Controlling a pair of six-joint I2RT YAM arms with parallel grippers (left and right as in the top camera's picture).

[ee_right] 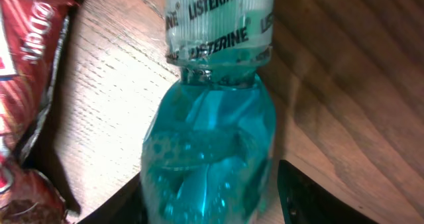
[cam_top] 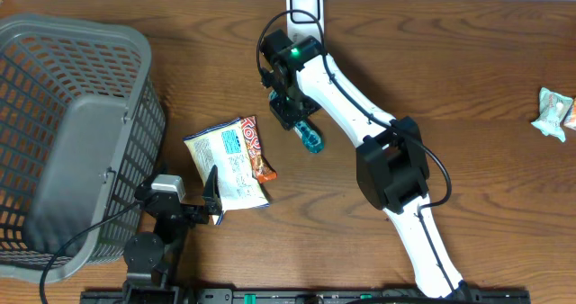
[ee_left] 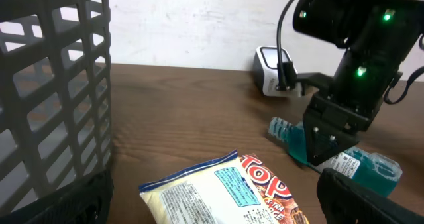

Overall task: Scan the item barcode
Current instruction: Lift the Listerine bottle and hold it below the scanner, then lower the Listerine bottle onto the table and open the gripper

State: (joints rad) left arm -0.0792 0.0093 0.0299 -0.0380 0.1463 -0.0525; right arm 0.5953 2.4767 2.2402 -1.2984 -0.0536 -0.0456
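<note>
- Right now we see the mouthwash bottle [cam_top: 310, 138] lying on its side on the wooden table [cam_top: 450, 70], a little below the white scanner [cam_top: 305, 7] that stands at the far edge.
- Its blue liquid and the clear printed cap show in the right wrist view, with the cap pointing away from the camera.
- We find the right gripper [cam_top: 301, 124] lowered over the bottle, one dark finger on each side of the body; whether they press it or stand just clear, we cannot tell.
- We see the left gripper [cam_top: 214, 201] with its fingers spread wide and holding nothing, close beside the lower edge of a snack packet [cam_top: 232, 160].
- That packet lies flat between the bottle and a grey mesh basket [cam_top: 144, 115] at the left.
- We also note a small wrapped sweet [cam_top: 553, 113] near the right edge, right beside another wrapped item.
</note>
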